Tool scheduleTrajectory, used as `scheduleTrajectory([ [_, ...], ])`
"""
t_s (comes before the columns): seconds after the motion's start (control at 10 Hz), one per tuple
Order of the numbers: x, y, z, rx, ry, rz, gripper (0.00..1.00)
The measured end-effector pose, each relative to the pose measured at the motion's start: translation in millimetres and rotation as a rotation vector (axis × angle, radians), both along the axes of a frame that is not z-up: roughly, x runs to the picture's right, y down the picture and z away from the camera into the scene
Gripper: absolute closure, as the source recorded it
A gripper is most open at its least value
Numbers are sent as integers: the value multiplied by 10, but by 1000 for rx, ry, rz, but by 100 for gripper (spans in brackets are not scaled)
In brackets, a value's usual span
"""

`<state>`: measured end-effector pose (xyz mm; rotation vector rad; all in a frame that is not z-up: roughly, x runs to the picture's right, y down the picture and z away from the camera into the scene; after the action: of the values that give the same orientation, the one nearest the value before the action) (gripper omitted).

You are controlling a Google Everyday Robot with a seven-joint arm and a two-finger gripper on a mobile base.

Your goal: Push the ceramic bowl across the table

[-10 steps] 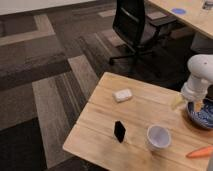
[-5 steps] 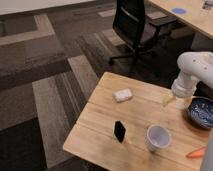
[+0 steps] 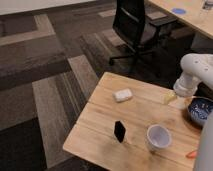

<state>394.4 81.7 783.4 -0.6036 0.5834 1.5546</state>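
Observation:
The ceramic bowl, dark blue with a speckled inside, sits near the right edge of the light wooden table and is partly cut off by the white arm. My gripper shows as a yellowish tip at the end of the white arm, well above the table just left of the bowl, with a small gap between them.
A white cup stands near the front edge. A small black object stands upright left of it. A small white object lies farther back. An orange item is at the front right. A black office chair and a paler desk stand behind.
The arm has swung left from over the bowl, so more of the bowl shows. The gripper tip shifted left, away from the bowl. The bowl has stayed in place.

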Motion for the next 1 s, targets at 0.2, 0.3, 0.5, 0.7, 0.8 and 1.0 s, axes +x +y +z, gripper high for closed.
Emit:
scheduleTrajectory([
  [0.2,67,91,127,-7,-13,17,35],
  [0.3,200,138,169,-11,7,43,35],
  [0.5,606,156,140,-6,88,99,35],
  [0.7,1183,113,-126,22,233,151,35],
  [0.8,1557,123,-380,34,340,178,35],
  [1.0,1646,91,-551,35,393,170,35],
])
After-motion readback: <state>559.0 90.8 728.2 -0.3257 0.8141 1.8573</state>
